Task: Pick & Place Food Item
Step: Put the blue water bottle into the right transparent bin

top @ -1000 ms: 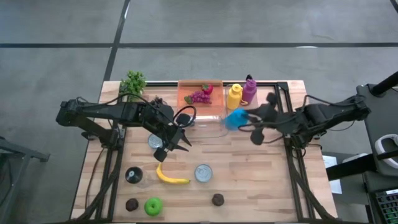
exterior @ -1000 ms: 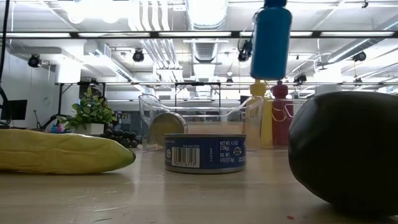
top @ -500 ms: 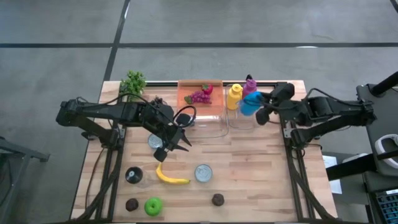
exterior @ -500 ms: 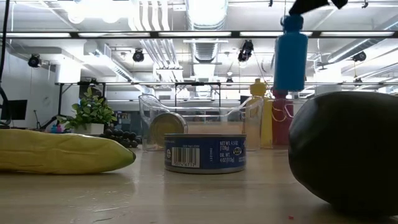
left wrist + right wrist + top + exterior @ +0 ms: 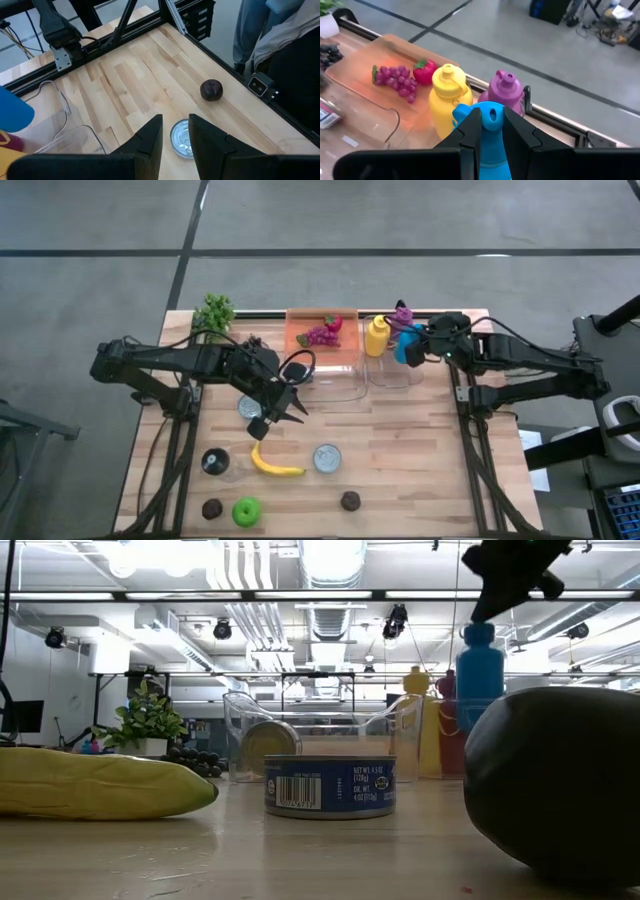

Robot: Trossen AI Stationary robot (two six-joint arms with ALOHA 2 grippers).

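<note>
My right gripper (image 5: 491, 120) is shut on a blue bottle (image 5: 407, 346), which stands upright beside a yellow bottle (image 5: 376, 335) and a purple bottle (image 5: 401, 316) at the table's far right. In the low view a dark fruit (image 5: 555, 780) hides the blue bottle's (image 5: 480, 675) lower end. My left gripper (image 5: 285, 408) hovers over the table's middle left. Its fingers stand a little open with nothing between them, above a can (image 5: 182, 145). My right gripper pinches the blue bottle's cap (image 5: 490, 111) at its top, one finger (image 5: 470, 135) on each side. The fingers come slanting down from the table's right side. The bottle hangs upright below them; whether its base is on the table I cannot tell.
An orange board (image 5: 300, 340) with grapes and a strawberry lies at the far edge. Two clear containers (image 5: 340, 380) stand before it. A banana (image 5: 272, 463), two cans (image 5: 327, 458), a green apple (image 5: 246, 511), dark fruits (image 5: 350, 500) and a plant (image 5: 214, 312) are spread about.
My right gripper has carried the blue bottle from above the clear containers toward the table's far right corner and down, beside the yellow and purple bottles. The wrist has rolled on the way; the bottle has stayed upright.
</note>
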